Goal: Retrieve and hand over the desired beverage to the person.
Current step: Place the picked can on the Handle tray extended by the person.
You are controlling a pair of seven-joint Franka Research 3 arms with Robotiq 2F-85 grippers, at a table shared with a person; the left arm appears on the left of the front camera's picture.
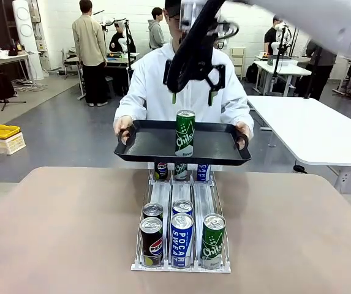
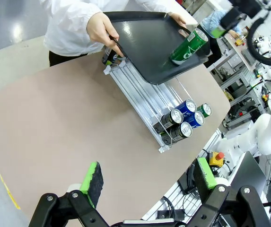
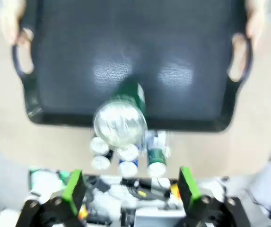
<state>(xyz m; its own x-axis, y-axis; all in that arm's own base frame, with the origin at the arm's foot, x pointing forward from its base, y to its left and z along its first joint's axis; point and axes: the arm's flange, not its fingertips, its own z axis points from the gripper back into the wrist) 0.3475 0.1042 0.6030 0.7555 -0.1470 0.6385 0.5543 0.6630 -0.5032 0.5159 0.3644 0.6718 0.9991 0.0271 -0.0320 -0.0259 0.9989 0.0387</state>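
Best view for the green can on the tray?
Front view: the green can stands upright on the black tray, sharp, label facing camera. Left wrist view: smaller, slanted in the picture. Right wrist view: its lid from above, blurred.

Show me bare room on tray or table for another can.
Bare: the tray either side of the green can, out to the person's hands; the table left and right of the rack. Crowded: rack's near end, with cans.

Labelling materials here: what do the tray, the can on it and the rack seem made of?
Tray: probably matte black plastic, with moulded handle cut-outs. Green can: metal, going by its shiny silver lid. Rack: likely clear plastic, since the lanes look see-through.
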